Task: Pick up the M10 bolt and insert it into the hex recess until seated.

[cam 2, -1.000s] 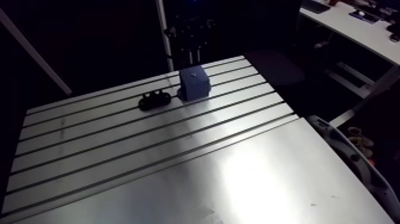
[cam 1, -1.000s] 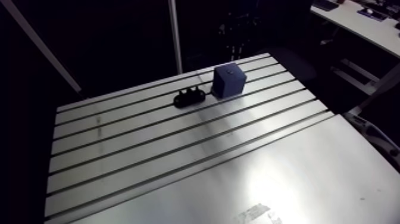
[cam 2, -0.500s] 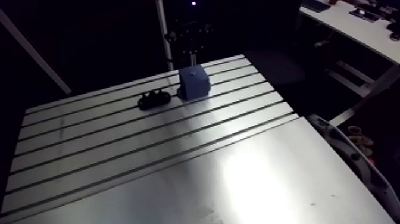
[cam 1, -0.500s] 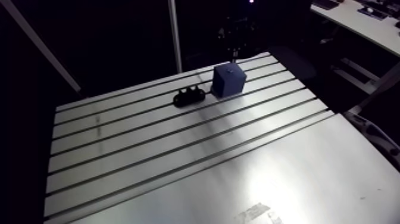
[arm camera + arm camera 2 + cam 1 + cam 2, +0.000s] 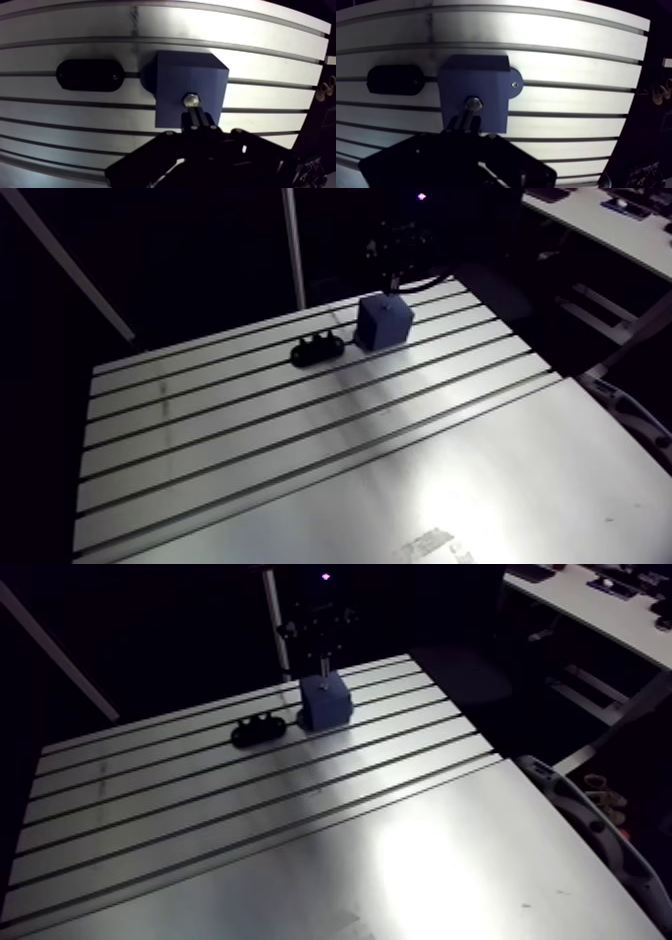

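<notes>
Arm view: black holder (image 5: 318,349) stands at nine o'clock of the blue block (image 5: 384,322); six o'clock is open table (image 5: 400,468).

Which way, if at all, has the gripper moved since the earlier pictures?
Yes: the gripper has come down, closer to the blue block and the M10 bolt in its recess.

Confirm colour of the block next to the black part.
The block is plain dark blue, no pattern. It shows best in the wrist view.

Blue block (image 5: 324,704) beside black holder (image 5: 258,730)
</notes>
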`<act>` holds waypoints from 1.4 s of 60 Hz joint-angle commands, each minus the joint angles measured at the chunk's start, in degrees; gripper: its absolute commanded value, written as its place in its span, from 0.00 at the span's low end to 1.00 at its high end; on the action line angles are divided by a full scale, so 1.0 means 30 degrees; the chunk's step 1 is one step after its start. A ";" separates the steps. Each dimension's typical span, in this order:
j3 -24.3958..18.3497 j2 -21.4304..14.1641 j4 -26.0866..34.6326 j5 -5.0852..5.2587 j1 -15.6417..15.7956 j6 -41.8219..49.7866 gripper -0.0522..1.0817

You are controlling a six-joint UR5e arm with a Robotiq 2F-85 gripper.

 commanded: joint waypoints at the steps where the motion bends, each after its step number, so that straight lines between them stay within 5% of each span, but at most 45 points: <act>1: 0.0047 0.0031 -0.0088 -0.0029 0.0016 -0.0014 1.00; 84: 0.0106 0.0618 -0.0524 0.0025 -0.0069 -0.0073 0.99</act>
